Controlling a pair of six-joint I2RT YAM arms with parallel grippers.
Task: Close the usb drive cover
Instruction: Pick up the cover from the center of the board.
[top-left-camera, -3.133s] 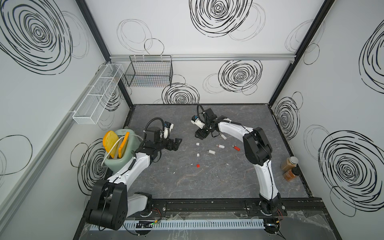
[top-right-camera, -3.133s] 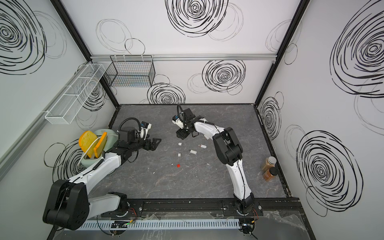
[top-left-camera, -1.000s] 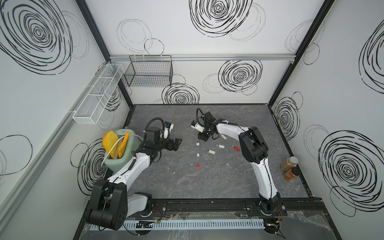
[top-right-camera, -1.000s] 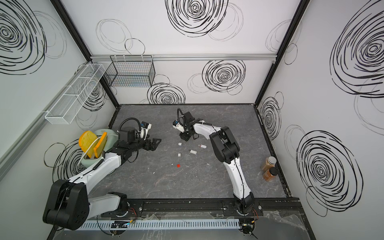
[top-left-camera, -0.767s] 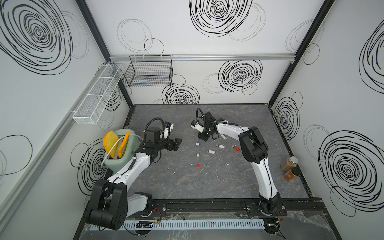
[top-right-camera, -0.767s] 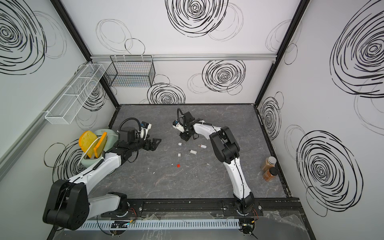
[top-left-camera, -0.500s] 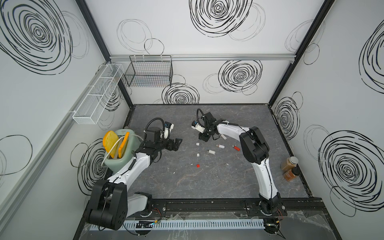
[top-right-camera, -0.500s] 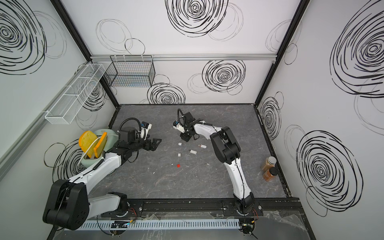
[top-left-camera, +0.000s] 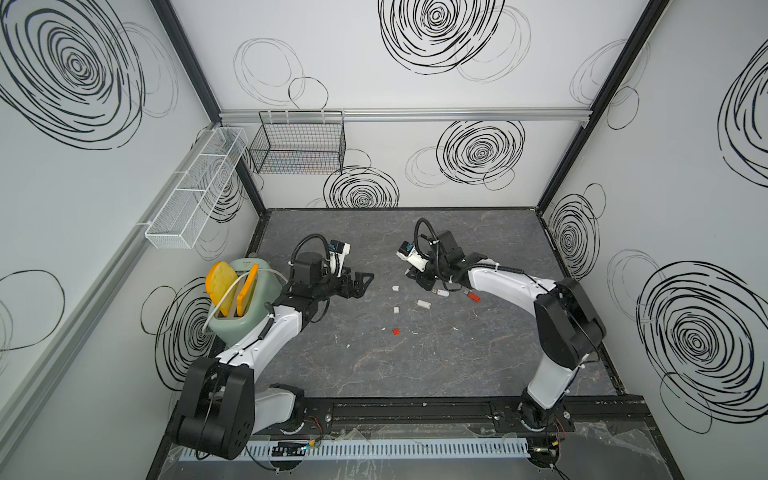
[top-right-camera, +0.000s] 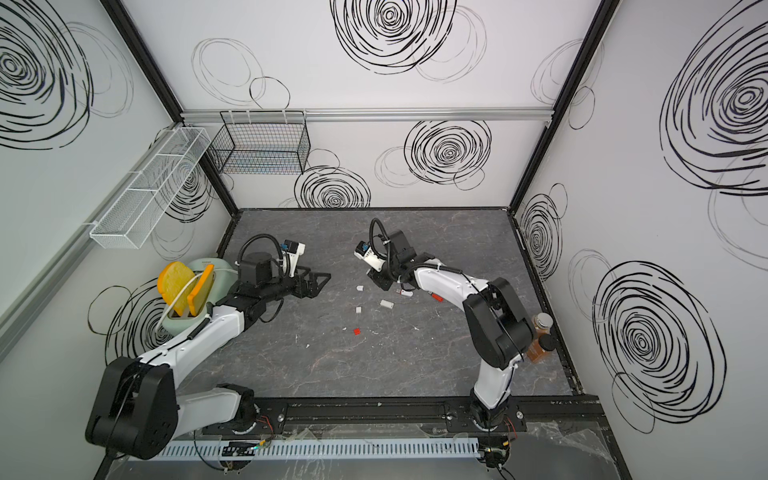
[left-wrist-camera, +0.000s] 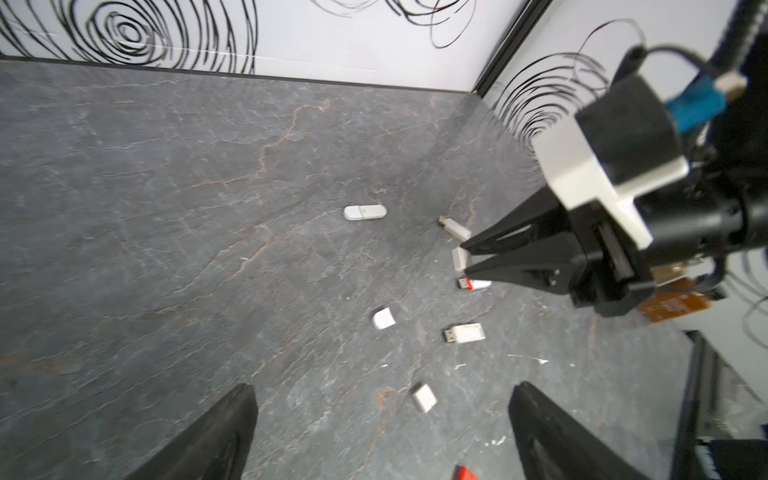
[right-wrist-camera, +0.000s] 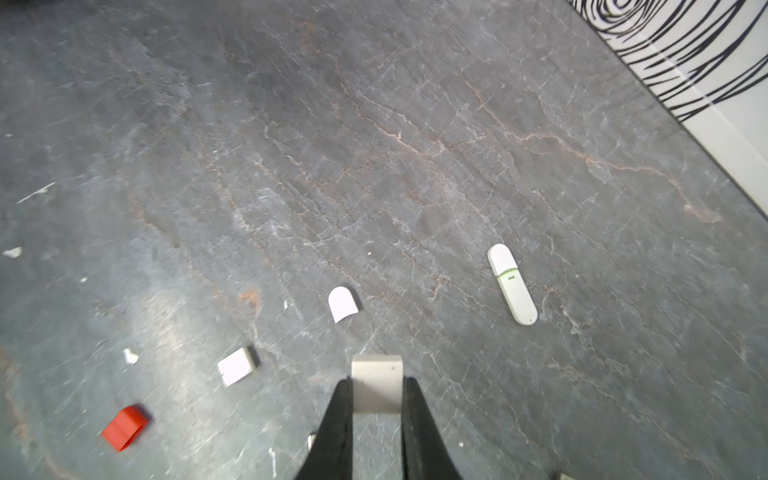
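Observation:
My right gripper (right-wrist-camera: 376, 384) is shut on a small white rectangular cover (right-wrist-camera: 376, 372), held by its two sides low over the table; the left wrist view shows the same grip (left-wrist-camera: 464, 260). Uncapped drives lie close by: a white one (left-wrist-camera: 454, 227), a red-and-white one (left-wrist-camera: 473, 284) and a white one (left-wrist-camera: 464, 333), also in a top view (top-left-camera: 423, 304). A capped white drive with a green band (right-wrist-camera: 512, 283) lies farther off. My left gripper (left-wrist-camera: 382, 395) is open with nothing in it, at the left (top-left-camera: 361, 282).
Loose caps lie on the grey table (top-left-camera: 415, 365): a rounded white one (right-wrist-camera: 343, 304), a square white one (right-wrist-camera: 237, 365) and a red one (right-wrist-camera: 124, 428). A toaster with bread (top-left-camera: 239, 291) stands at the left wall, two amber jars (top-right-camera: 540, 336) at the right edge.
The right gripper's jaws have closed onto the white cover. The left arm has moved slightly to the right, still open.

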